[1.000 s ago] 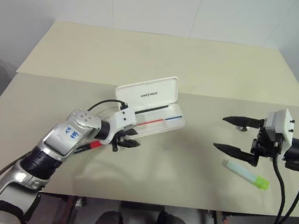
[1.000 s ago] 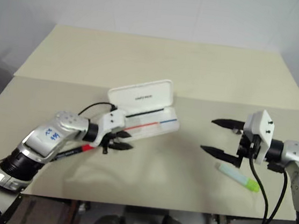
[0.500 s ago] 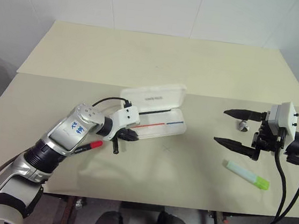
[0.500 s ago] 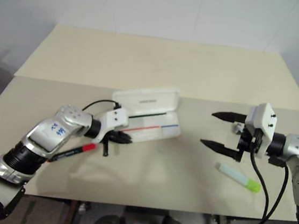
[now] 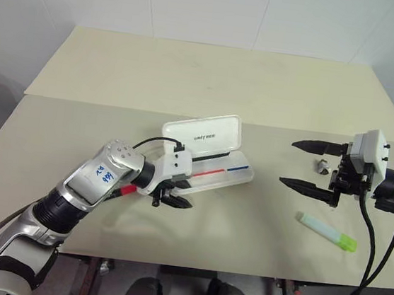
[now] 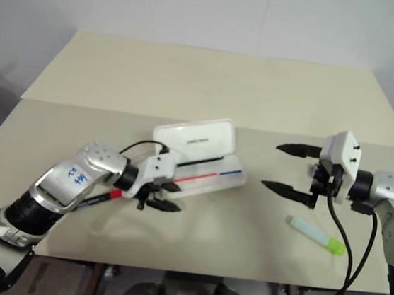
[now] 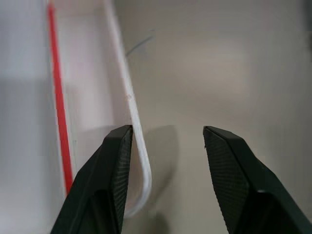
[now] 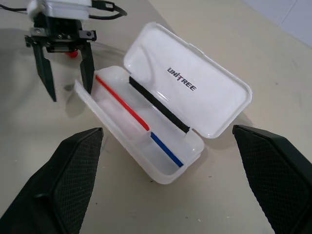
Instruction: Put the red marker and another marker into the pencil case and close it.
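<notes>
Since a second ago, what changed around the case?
The pencil case slid toward the table's middle and turned a little. The left pincer shut at its end, then reopened, one finger inside the tray wall. Red marker, highlighter and open right pincer stayed put.

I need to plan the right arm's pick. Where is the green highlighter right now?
In the left eye view, the green highlighter lies flat on the table at the robot's right, just below the open right gripper and well right of the pencil case.

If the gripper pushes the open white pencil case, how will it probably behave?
The pencil case looks thin, empty plastic, so it probably slides easily on the smooth table. Its lid stands raised on the hinge, so a push there may swing it instead.
</notes>
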